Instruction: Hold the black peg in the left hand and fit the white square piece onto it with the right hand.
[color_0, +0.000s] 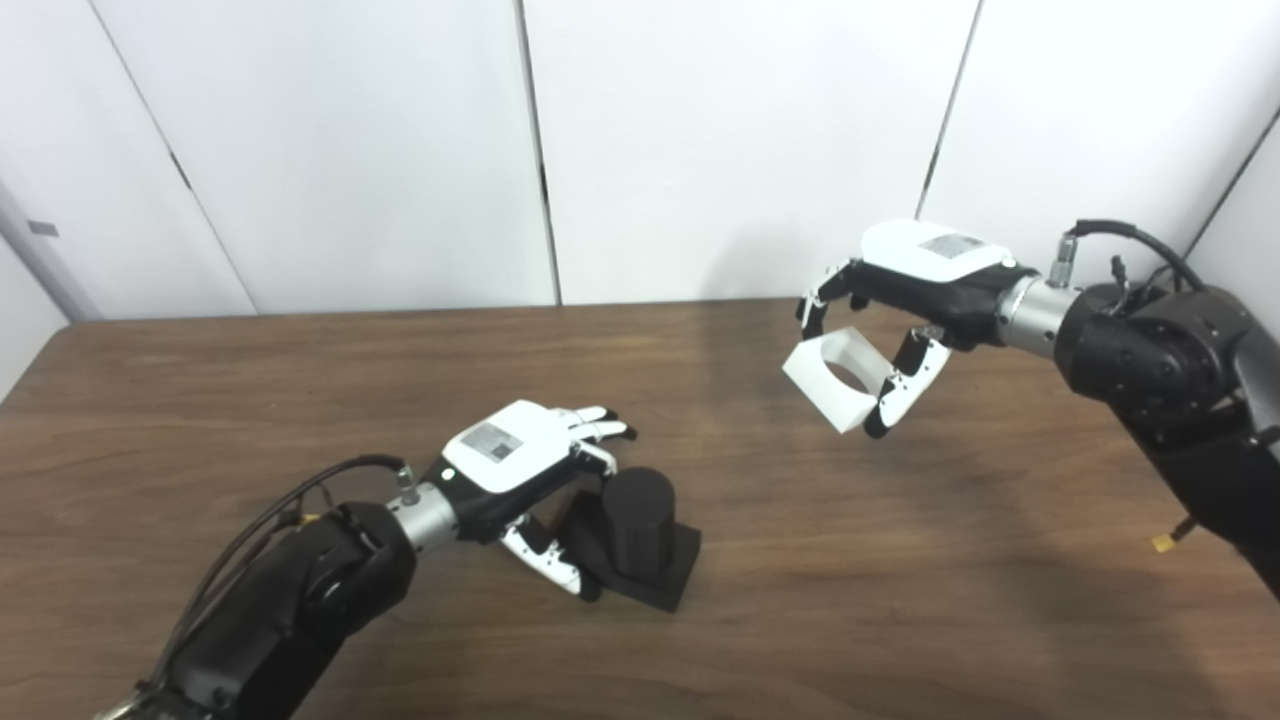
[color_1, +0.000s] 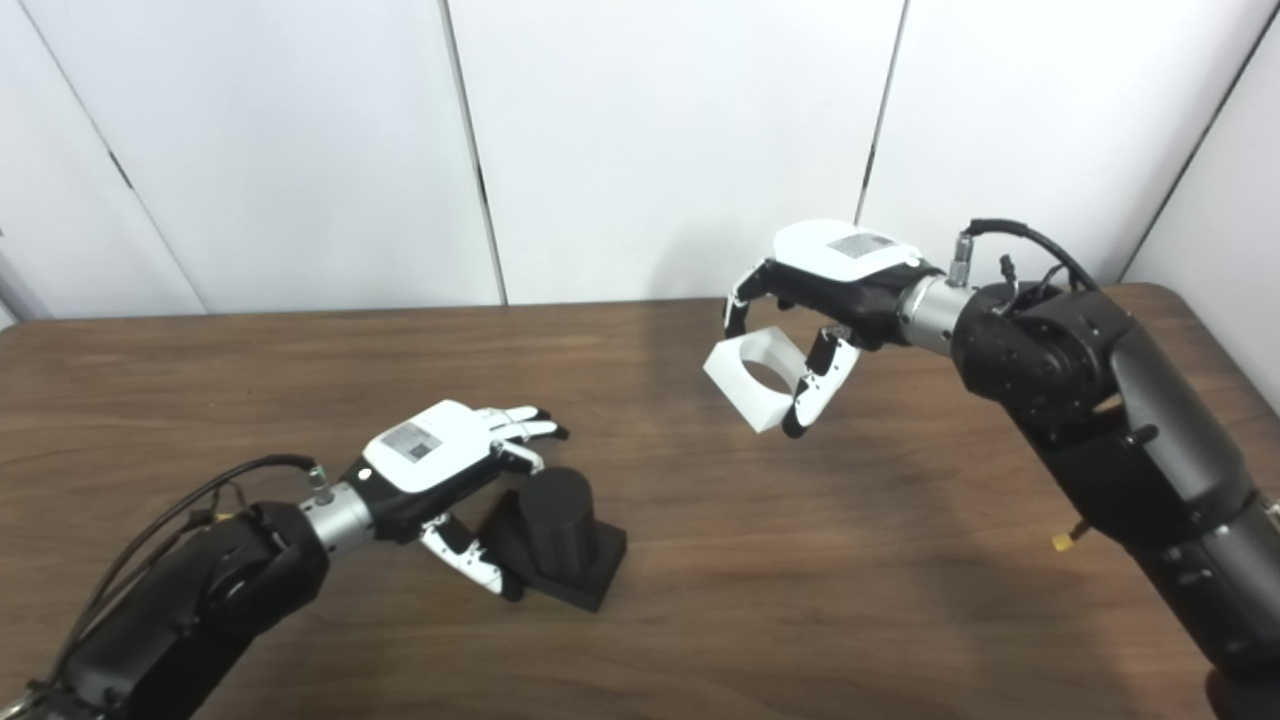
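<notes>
The right hand (color_0: 905, 300), in the upper right of the frame, is closed on the white square piece (color_0: 838, 380), fingers over its far side and thumb down the near corner. The piece hangs clear of the tabletop (color_0: 900, 600), tilted, its round hole facing down and toward the camera. It looks like a thin-walled, rigid plastic block: light, stiff and probably smooth, so a grip across two opposite outer faces, as now, should hold it without covering the bore.

The left hand (color_0: 520, 470), lower left of centre, lies against the black peg (color_0: 640, 520) with fingers stretched out behind its far left side and the thumb low beside the square base (color_0: 650, 580). It reaches around the peg without clearly clamping it; the fingers look spread. The peg stands upright on its base, resting on the tabletop. It appears solid and rigid, heavier than the white piece, and is best held by the base or low on the cylinder, leaving the top free.

The white piece is well apart from the peg, up and to the right of it.
</notes>
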